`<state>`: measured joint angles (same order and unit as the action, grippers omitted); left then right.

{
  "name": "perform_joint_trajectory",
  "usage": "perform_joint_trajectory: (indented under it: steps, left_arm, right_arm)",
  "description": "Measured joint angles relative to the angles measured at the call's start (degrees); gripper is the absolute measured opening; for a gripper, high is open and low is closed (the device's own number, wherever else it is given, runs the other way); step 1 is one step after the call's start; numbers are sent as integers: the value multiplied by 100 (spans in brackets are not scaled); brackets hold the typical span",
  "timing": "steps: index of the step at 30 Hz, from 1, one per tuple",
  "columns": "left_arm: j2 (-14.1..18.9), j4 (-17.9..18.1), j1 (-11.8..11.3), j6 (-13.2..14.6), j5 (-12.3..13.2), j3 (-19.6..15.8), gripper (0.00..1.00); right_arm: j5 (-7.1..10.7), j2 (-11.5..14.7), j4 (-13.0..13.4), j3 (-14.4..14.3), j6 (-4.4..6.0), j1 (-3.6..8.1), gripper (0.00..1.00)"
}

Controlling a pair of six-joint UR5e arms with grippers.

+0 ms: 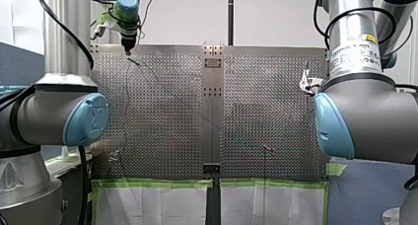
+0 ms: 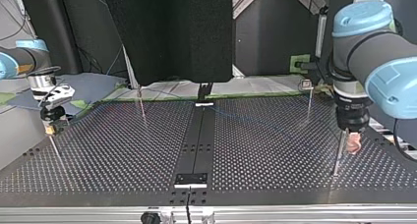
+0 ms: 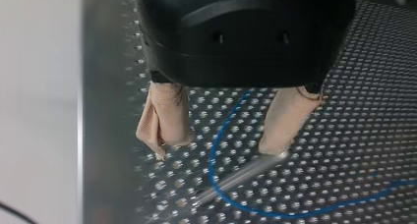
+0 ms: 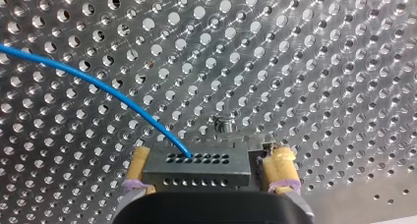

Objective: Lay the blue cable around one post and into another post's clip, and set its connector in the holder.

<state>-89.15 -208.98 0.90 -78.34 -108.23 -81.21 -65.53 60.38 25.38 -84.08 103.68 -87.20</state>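
The blue cable (image 3: pixel 216 150) runs between my left gripper's (image 3: pixel 223 148) beige pads and curves around a thin metal post (image 3: pixel 236 177). That gripper is open, one pad close to the post's tip. In the top view it (image 2: pixel 352 145) hangs beside this post (image 2: pixel 338 155) at the right. My right gripper (image 4: pixel 209 167) is open, its yellow pads either side of the dark grey connector (image 4: pixel 196 167), where the cable (image 4: pixel 98 86) ends. A small gap shows at one pad. The top view has this gripper (image 2: pixel 49 128) at the left, atop another post (image 2: pixel 55 150).
Two more posts stand at the far side of the perforated table (image 2: pixel 255 155), one (image 2: pixel 141 103) left of the black centre strip (image 2: pixel 196 150) and one with a clip (image 2: pixel 307 86) on the right. Green tape edges the table (image 1: pixel 157 183) in the front view.
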Motion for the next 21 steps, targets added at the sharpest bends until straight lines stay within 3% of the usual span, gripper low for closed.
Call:
perform_joint_trajectory:
  steps: [7, 21]
  left_arm:
    - [-1, -369, 7, 42, -7, 1, 98]
    - [-1, -434, 7, 30, -9, -1, 98]
  right_arm:
    - [0, 0, 0, 0, 0, 0, 100]
    - [0, 0, 0, 0, 0, 0, 100]
